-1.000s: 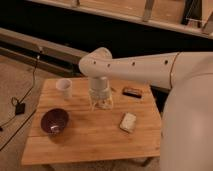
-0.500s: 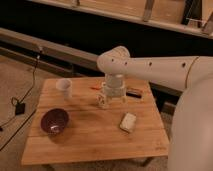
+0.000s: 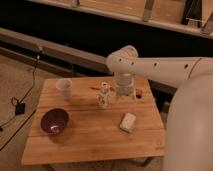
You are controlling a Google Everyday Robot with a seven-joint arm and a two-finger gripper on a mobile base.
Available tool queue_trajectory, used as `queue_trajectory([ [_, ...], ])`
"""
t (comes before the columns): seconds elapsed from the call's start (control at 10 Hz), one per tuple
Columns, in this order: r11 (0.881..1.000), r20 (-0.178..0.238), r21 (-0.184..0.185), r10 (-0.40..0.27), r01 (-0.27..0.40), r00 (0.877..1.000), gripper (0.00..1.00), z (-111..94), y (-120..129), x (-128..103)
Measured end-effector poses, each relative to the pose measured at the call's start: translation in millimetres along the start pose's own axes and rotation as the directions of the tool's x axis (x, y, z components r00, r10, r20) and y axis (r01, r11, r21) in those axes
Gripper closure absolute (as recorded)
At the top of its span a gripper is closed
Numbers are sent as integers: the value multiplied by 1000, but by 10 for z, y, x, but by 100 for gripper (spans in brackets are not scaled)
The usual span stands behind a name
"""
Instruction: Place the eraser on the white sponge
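The eraser [image 3: 138, 93] lies flat on the bench [image 3: 90, 142], beyond the white sponge [image 3: 128, 121] toward the far edge and apart from it. It has not been lifted, so the task seems to be at its start. The grasp, the carry to the sponge and the release are all left to do.

The claw [image 3: 125, 95] hangs well above the bench, also beyond the sponge. Its jaws stand spread with nothing pinched between them. The sponge has nothing on top of it.

A white figurine [image 3: 104, 95] stands upright beyond the sponge and to its left. A thin orange stick [image 3: 95, 87] and a white cup [image 3: 64, 88] lie farther off the same way. A purple bowl [image 3: 54, 121] sits well to the left of the sponge.

The thick wrist covers most of the claw, and only a dark scrap of the eraser shows past it. Whether a finger touches the eraser cannot be told. The robot's pale body cuts off the bench to the right of the sponge.
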Motion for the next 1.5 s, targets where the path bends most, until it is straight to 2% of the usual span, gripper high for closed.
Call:
queue_trajectory([
  [0.2, 999, 15, 9, 46, -46, 999, 35, 79, 3, -162],
  [0.4, 997, 20, 2, 82, -82, 996, 35, 168, 43, -302],
  [0.7, 988, 20, -35, 148, -147, 989, 35, 285, -8, -492],
  [1.0, 974, 21, -76, 214, -212, 977, 35, 351, -209, -670],
  [1.2, 970, 23, -90, 230, -227, 973, 35, 414, -317, -788],
  [1.5, 972, 31, -83, 225, -222, 974, 35, 459, -439, -1000],
])
